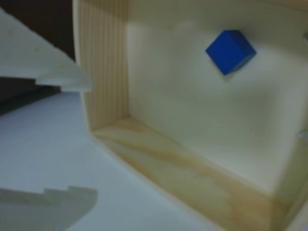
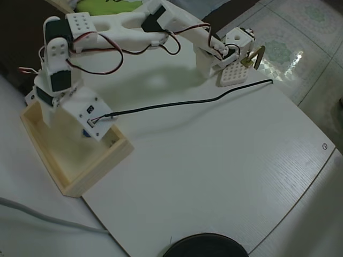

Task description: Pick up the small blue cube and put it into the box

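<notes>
The small blue cube point(image 1: 230, 51) lies on the floor of the box point(image 1: 187, 168), tilted corner-on in the wrist view, free of the gripper. The box is a shallow pale-wood tray; in the overhead view it sits at the table's left edge point(image 2: 102, 163). My gripper point(image 1: 91, 139) is open and empty, its two white fingers point(image 1: 43, 62) spread at the left of the wrist view, by the box's wall. In the overhead view the arm's wrist point(image 2: 80, 110) hangs over the box and covers the fingers. A bit of the blue cube point(image 2: 87, 132) peeks out beside it.
A small white perforated block point(image 2: 234, 74) stands by the arm's base at the back. A black cable point(image 2: 187, 101) runs across the white table point(image 2: 214, 171). A black round object point(image 2: 203, 247) lies at the front edge. Tiled floor lies to the right.
</notes>
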You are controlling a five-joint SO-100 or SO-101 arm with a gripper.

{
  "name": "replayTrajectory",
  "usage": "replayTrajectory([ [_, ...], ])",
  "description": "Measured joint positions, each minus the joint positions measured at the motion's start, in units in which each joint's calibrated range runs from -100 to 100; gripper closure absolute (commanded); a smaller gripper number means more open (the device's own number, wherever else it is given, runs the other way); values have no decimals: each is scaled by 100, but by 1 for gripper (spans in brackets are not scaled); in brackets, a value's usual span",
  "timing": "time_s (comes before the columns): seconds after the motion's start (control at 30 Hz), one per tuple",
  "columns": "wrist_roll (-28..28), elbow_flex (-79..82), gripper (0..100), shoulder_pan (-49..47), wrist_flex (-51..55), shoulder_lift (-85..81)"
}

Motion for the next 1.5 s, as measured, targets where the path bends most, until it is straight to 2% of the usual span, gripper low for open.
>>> replayTrajectory([
  [0.17, -37, -887, 80, -29, 392, 0],
  [0.43, -295, -2244, 80, 52, 418, 0],
  [0.63, -295, -2489, 80, 133, 418, -144],
  [0.9, -295, -2443, 80, 125, 418, -1329],
  [1.13, -295, -887, 80, 125, 418, -2556],
  [1.5, -295, 3973, 80, -457, 418, -4774],
])
